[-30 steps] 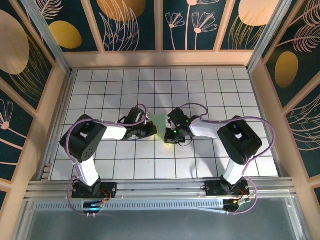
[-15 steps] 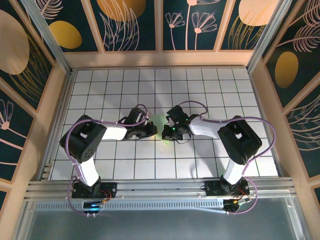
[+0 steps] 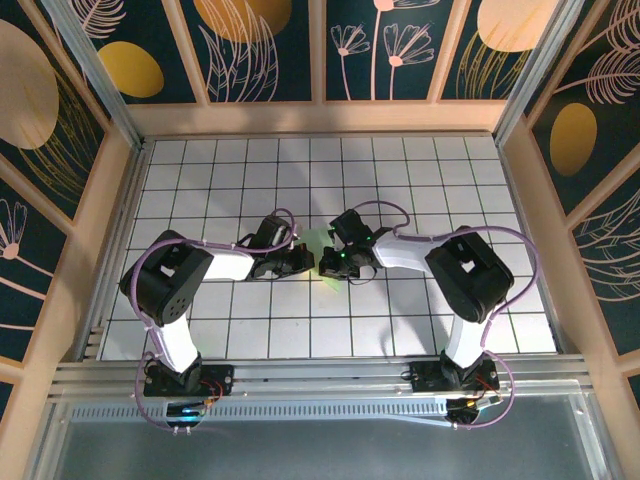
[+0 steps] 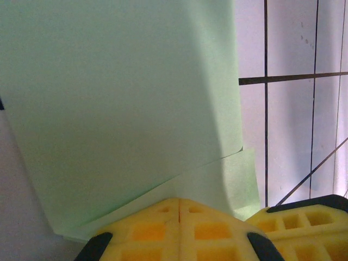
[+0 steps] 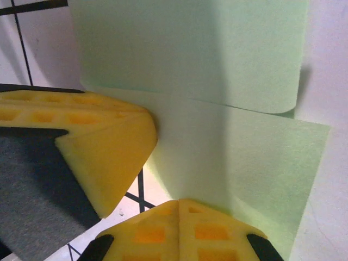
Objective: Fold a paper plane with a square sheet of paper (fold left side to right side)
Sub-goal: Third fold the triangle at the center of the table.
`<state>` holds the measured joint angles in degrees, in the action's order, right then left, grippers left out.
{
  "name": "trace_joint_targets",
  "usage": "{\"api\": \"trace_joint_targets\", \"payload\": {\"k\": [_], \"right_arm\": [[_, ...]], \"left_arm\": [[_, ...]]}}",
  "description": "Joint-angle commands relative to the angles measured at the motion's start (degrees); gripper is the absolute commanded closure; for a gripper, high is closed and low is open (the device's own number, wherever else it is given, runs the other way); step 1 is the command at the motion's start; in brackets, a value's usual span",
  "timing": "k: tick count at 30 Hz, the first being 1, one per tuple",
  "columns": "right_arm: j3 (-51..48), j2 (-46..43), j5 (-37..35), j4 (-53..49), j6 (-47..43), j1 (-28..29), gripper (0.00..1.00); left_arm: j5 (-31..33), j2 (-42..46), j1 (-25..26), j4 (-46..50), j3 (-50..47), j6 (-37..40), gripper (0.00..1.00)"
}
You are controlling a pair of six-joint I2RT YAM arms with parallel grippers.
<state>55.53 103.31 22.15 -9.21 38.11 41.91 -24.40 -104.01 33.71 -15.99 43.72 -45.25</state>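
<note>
One square sheet of paper point(image 3: 318, 243), partly doubled over, is noted on the table point(image 3: 200, 180). Two tools, left tool point(image 4: 179, 204) and right tool point(image 5: 179, 204), are closed, tips against it.

I can't make out any text, label, brand, number or sign from here, in the overhead view or either wrist view.
</note>
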Motion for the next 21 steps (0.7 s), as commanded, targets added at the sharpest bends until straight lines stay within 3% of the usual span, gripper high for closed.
{"api": "trace_joint_targets", "payload": {"k": [1, 21], "right_arm": [[0.77, 0.79, 0.35, 0.36, 1.0, 0.71, 1.0], [-4.63, -0.42, -0.71, -3.91, 1.16, 1.59, 1.0]], "left_arm": [[5.75, -2.11, -0.23, 7.72, -1.8, 0.24, 1.0], [7.7, -3.74, -0.23, 9.82, -1.41, -1.86, 1.0]]}}
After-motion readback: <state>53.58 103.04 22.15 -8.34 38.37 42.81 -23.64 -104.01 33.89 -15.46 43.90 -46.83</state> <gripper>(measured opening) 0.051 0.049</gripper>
